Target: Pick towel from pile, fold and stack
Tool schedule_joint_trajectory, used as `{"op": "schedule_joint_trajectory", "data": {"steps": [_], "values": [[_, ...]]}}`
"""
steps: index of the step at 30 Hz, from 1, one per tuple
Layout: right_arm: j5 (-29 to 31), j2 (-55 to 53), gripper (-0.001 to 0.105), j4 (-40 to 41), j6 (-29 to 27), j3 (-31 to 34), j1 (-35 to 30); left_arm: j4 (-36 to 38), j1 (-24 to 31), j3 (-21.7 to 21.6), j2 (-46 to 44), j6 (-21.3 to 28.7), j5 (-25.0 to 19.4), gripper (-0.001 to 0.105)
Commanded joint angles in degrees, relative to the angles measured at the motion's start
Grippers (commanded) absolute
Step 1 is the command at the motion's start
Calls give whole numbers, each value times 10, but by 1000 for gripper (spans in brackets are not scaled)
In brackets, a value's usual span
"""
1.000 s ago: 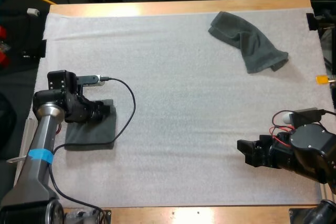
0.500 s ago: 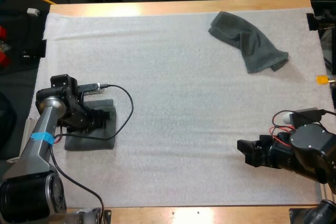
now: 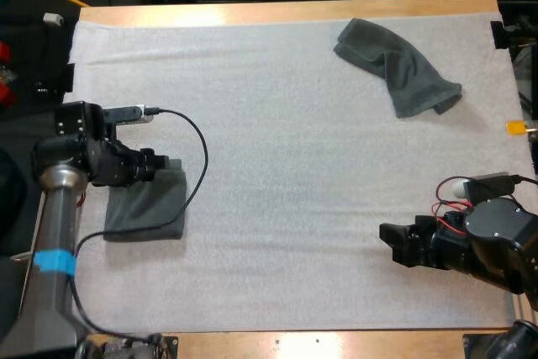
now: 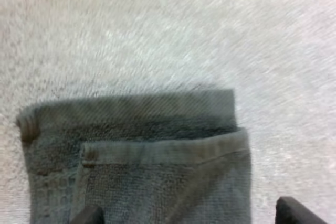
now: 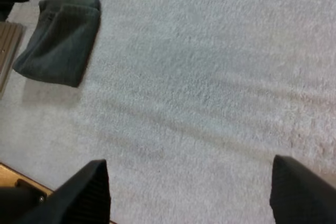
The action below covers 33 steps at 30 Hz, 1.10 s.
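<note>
Towels, 2: folded towel (image 3: 147, 212); crumpled towel (image 3: 395, 65), well apart. Claws, 2: left claw (image 3: 168, 170) apart, at the folded towel's edge; right claw (image 3: 391, 245) apart, over the bare mat (image 3: 277, 174).

Folded towel (image 3: 147, 212) left; crumpled towel (image 3: 395, 65) right

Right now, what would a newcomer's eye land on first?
The crumpled towel at the white mat's far right, dark against it. Then the folded towel at the near left, with the left pincer open over its far edge; the right pincer hangs open over bare mat.
</note>
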Motion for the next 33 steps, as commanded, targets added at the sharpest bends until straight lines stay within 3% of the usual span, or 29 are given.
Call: {"op": "schedule_joint_trajectory", "data": {"steps": [1, 13, 22, 28, 33], "values": [[-5, -1, 63, -7, -5, -3, 1, 6, -7, -3, -13, -6, 5, 62], [49, 43, 63, -43, -49, -3, -27, 9, -133, -3, -123, -44, 3, 62], [3, 56, 63, -50, -137, -3, -182, 46, -163, -3, -158, -39, -11, 62], [-31, 56, 63, -31, -189, -3, -307, 73, -163, -3, -168, -3, -25, 62], [-31, 55, 63, 29, -252, -3, -398, 90, -163, -3, -187, 17, -81, 62]]}}
